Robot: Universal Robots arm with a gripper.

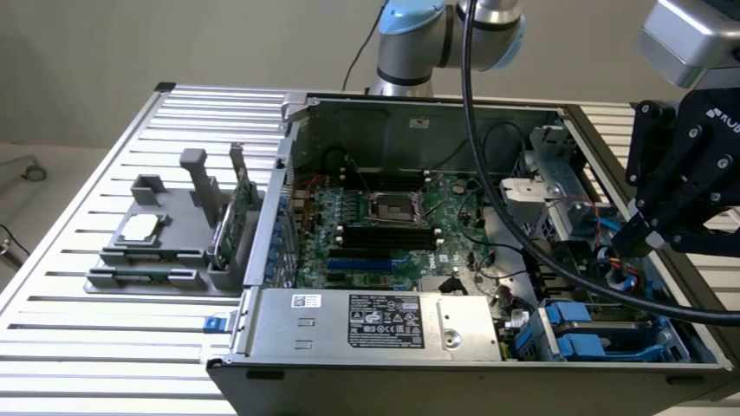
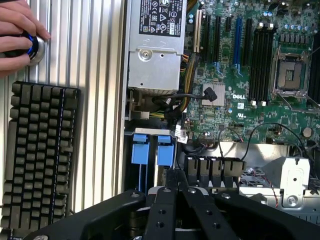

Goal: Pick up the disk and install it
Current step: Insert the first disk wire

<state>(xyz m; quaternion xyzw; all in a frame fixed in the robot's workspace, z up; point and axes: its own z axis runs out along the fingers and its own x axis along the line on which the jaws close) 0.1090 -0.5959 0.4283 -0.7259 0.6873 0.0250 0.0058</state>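
Gripper (image 2: 175,176) closed and empty, over the computer case (image 1: 463,387) drive-bay corner, two blue disk carriers (image 2: 140,149) seated there

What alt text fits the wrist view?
The gripper, jaws shut, hangs over an open computer case near two blue drive tabs. Outside it, a keyboard lies on the slatted table and a hand rests on a round knob.

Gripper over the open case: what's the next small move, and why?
Probably open the jaws. The gripper is shut on nothing and hangs above the blue carriers seated in the computer case, so as it stands it can't take hold of anything.
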